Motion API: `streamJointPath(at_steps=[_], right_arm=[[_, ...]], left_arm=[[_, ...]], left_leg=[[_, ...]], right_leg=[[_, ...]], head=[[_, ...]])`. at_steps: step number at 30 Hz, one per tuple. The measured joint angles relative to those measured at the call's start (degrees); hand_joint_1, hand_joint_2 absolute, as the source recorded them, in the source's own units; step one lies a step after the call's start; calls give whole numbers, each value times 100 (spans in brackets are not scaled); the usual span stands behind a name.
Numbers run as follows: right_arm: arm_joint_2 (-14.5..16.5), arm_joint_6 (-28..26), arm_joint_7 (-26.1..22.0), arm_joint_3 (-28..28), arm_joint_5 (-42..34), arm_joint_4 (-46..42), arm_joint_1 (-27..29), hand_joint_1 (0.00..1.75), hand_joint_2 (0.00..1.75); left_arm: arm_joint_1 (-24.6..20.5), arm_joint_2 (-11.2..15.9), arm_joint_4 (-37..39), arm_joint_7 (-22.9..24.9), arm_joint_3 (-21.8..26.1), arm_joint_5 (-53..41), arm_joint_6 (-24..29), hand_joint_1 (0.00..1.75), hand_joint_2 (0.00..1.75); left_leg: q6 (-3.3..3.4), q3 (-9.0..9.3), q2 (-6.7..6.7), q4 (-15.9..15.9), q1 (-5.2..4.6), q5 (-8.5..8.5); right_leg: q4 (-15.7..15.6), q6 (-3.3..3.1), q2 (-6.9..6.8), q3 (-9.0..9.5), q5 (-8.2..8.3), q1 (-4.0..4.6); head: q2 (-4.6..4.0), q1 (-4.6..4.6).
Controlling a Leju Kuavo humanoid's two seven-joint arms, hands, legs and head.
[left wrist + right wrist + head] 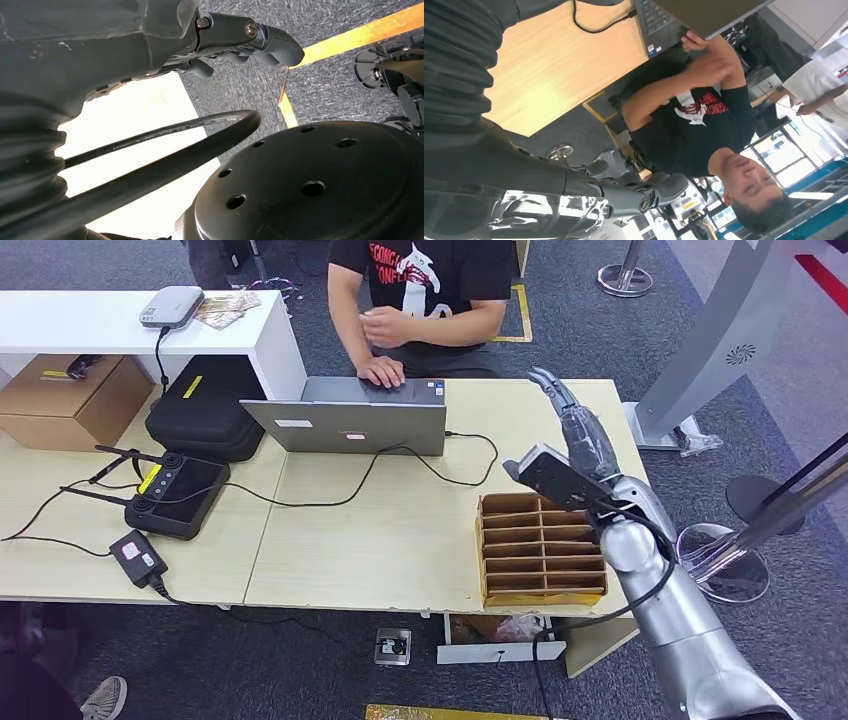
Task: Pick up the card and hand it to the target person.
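My right hand [580, 435] is raised above the far right part of the table, just beyond the slotted cardboard box [540, 545]. Its fingers [556, 392] are stretched out straight towards the person [425, 290], and it holds nothing. The person wears a black T-shirt and sits behind the table with one hand [381, 370] on a grey laptop [350, 420]. In the right wrist view the grey thumb [664, 186] lies free, with the person [704, 115] beyond it. My left hand [240, 35] hangs over the dark carpet, fingers loosely bent around nothing.
On the wooden table [400, 530] are a black remote controller [175, 495], a black case [205, 410], a power brick [138, 556] and trailing cables [330, 495]. A white counter [120, 325] stands at the back left, a stanchion base [725, 560] to the right.
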Motion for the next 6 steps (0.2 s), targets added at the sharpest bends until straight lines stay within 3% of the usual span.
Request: streamJointPath(at_steps=[6], right_arm=[[-436,77,62,-248,-24,-1032,807,0,175]], left_arm=[[12,-1,14,0,0,82,2,0,175]], left_leg=[[2,-3,-1,0,0,-2]], right_leg=[[-1,0,0,-1,0,0]], head=[[0,-1]])
